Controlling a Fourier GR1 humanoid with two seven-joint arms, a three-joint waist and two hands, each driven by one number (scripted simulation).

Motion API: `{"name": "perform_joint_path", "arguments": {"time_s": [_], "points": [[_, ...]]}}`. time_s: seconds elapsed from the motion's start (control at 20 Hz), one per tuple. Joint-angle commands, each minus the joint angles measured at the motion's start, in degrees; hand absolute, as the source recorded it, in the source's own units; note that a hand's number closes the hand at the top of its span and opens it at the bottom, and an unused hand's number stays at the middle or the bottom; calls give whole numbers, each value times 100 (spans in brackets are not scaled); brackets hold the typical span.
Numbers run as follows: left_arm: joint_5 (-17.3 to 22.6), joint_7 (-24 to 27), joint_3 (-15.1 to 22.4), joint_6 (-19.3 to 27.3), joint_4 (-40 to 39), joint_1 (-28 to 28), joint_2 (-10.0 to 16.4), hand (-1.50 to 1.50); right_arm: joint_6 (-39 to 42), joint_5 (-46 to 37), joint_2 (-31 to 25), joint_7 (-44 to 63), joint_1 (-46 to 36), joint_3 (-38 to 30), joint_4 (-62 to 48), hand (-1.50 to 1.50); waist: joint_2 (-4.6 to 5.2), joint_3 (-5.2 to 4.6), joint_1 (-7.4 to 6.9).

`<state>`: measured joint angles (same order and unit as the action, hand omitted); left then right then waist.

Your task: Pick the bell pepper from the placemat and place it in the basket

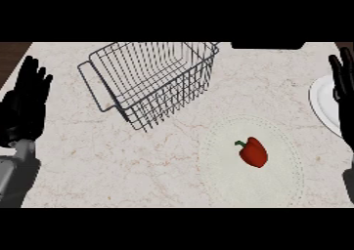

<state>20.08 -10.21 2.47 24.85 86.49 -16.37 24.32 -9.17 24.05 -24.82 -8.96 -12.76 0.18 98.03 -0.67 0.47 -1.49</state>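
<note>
Marble counter [122, 166]: pepper [253, 152] is laid on placemat [275, 181], basket [151, 83] is set well apart; left hand [25, 105] and right hand [347, 93] are shown at edges, fingers straight, nothing held.

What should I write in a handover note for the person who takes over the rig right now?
Left hand: open, fingers up, resting at the view's left edge, holding nothing.
Right hand: open, fingers up, at the right edge, partly covering a white plate.
Bell pepper: lies on the placemat, right of centre.
Basket: on the counter, up and left of the placemat, without the pepper.
Done: nothing yet.
Left: grasp the pepper, probably with the nearer right hand, and place it in the basket.
</note>
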Motion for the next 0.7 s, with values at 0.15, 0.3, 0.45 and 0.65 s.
{"name": "perform_joint_path", "arguments": {"time_s": [0.15, 0.3, 0.45, 0.65], "points": [[-657, 387, 661, -739, 249, -199, 545, 0, 2041, 104, -72, 358, -371, 1955, 154, 150, 150, -40, -270], [-684, 398, 677, -806, 244, -175, 627, 0, 505, 1537, 1543, -55, 338, 859, -94, 150, 283, 206, 306], [-916, 712, 1114, -1289, 195, -13, 739, 0, 2859, 759, 810, 920, 100, 3673, 245, 150, 103, -54, -141], [-1053, 989, 986, -1299, 233, 259, 817, 0, 1777, -720, 940, 1291, 227, 4350, 1367, -150, 12, -57, 164]]}}
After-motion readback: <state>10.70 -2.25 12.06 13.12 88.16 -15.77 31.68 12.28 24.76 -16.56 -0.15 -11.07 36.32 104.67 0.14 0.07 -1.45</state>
